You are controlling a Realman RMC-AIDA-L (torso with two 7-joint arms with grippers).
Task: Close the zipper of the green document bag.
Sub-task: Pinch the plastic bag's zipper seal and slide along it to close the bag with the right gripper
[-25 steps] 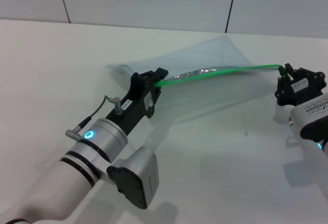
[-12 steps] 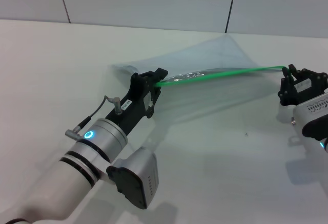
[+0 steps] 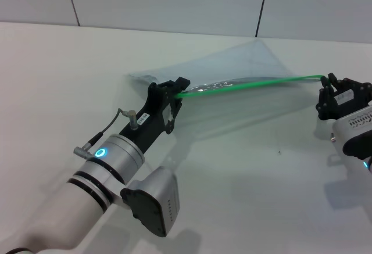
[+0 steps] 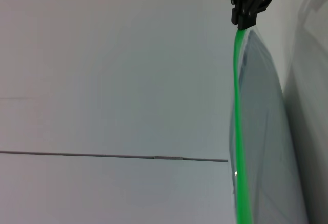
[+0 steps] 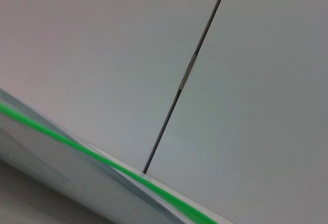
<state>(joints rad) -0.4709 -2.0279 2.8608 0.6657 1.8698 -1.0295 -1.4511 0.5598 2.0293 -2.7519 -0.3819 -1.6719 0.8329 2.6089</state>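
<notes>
Green document bag (image 3: 244,82) hanging taut above white counter (image 3: 58,79), zipper (image 3: 250,82) stretched between left tool (image 3: 177,91) and right tool (image 3: 326,81), each pinching one zipper end. Thin, floppy, slippery film; stiffer zipper strip likely safest hold.

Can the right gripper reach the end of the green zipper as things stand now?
Probably yes: the right gripper is already at the far end of the zipper, apparently gripping it. The left gripper holds the other end, and the green document bag hangs lifted between them.
</notes>
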